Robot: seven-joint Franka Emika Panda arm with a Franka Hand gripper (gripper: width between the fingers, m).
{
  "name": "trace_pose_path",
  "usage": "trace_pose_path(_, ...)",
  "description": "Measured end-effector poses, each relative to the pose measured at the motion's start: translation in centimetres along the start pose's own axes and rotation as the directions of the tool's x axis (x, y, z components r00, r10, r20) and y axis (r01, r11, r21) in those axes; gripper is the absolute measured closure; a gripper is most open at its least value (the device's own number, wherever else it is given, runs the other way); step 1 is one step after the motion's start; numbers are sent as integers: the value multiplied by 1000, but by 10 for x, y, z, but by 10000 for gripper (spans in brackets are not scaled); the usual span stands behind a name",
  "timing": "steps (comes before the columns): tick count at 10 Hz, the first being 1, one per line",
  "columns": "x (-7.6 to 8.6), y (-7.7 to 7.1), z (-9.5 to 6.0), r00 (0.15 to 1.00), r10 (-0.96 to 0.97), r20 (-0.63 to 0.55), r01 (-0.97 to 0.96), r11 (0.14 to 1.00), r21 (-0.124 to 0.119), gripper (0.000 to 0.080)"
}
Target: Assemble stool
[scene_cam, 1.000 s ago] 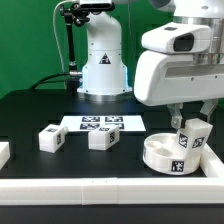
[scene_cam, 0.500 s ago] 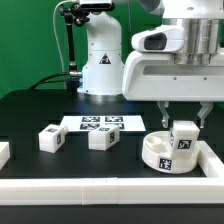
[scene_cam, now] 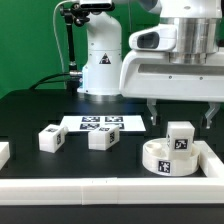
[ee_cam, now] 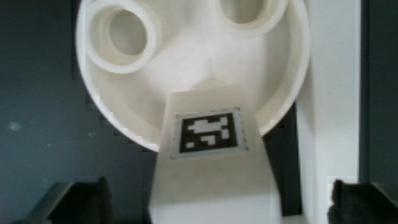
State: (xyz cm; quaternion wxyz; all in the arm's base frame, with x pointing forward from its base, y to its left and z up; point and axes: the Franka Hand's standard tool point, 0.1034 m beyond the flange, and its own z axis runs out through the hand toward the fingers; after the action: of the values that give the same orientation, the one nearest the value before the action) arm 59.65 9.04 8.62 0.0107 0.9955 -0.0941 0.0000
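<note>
I've got the fingers (ee_cam: 79,203) spread wide, one on each side of the stool leg (scene_cam: 180,140) and clear of it. The leg stands upright on the round seat (scene_cam: 150,158). The seat lies on the bench (scene_cam: 40,105) at the exterior view's right, beside the border rail (scene_cam: 214,160).

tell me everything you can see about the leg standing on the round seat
The leg is a short, chunky white block, plastic by its look, bearing black-and-white square tags. It stands upright on the round seat, off centre toward the exterior view's right, with its bottom end touching the seat. Whether it sits fully in a socket cannot be told. The gripper hangs above it with jaws open on either side, apart from the leg.
</note>
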Motion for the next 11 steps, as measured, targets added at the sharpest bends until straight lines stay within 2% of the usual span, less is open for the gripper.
trace_pose_path(2,-7,5,-15,1000,-6,11,6,1000,15,157)
trace_pose_path(3,-8,18,-28,1000,-19,19,18,1000,22,151)
trace_pose_path(4,-8,36,-35,1000,-23,20,22,999,29,151)
trace_pose_path(6,-7,68,-30,999,-34,26,33,999,19,150)
trace_pose_path(7,-7,72,-28,999,-31,18,31,999,16,150)
trace_pose_path(11,-8,70,-27,999,-33,20,33,999,16,150)
